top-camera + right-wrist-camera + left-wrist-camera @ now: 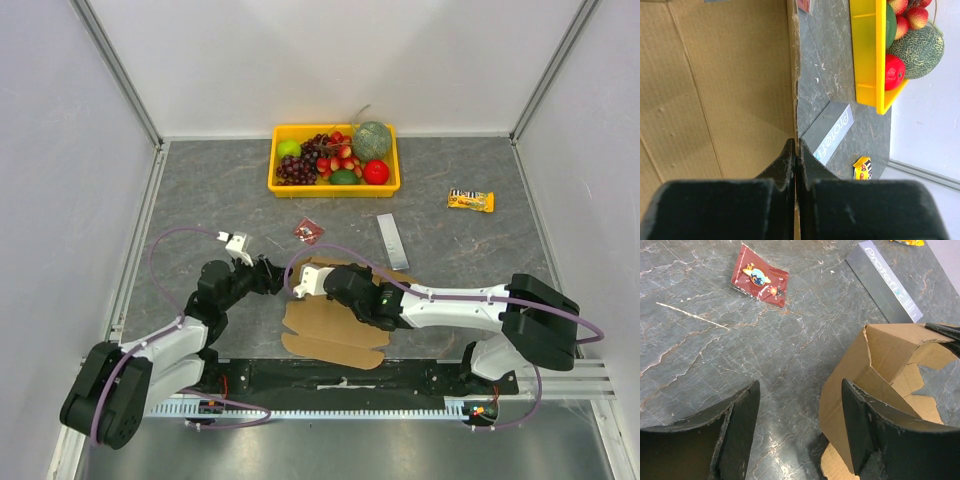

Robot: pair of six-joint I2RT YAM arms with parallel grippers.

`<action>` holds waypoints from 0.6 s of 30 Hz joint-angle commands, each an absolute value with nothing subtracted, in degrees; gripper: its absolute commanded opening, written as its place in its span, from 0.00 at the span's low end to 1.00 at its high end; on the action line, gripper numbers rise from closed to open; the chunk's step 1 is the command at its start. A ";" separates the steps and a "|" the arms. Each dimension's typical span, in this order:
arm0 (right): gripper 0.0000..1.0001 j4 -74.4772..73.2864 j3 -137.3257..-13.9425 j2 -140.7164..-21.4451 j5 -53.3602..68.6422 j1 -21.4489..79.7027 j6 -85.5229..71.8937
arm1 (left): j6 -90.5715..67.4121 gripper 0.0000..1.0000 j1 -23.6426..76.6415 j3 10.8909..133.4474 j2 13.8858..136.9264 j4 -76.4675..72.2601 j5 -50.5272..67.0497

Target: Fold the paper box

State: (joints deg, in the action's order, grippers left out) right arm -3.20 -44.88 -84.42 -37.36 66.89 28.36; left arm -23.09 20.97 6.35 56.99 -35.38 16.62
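The paper box [335, 330] is an open brown cardboard box near the arms, with several walls [840, 400] folded upright. My left gripper [283, 280] is open at the box's left end. In the left wrist view the left gripper [800, 425] is beside a raised wall: the right finger [865, 430] is close to the wall, and the left finger [740, 430] is outside over the table. My right gripper [796, 147] is shut on the edge of an upright cardboard panel [715, 90]. The right gripper [335, 275] reaches in from the right.
A yellow tray [283, 185] of fruit stands at the back. A red packet [308, 232] and a grey protein bar [392, 240] lie just beyond the box, and a yellow candy pack [470, 201] lies at the right. Metal frame rails border the table.
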 commanded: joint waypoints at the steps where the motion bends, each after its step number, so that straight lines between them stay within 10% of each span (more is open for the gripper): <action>1: 0.00 -0.53 -46.85 -84.55 -38.23 66.88 26.46 | -23.55 0.72 21.01 7.12 59.84 -40.95 18.37; 18: 0.04 2.90 -44.21 -83.14 -36.92 66.97 32.61 | -22.59 0.71 21.27 5.98 68.46 -56.07 27.68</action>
State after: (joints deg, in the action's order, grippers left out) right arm 1.08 -44.25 -83.79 -38.13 66.89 30.28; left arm -23.07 20.99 6.35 67.57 -48.82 24.23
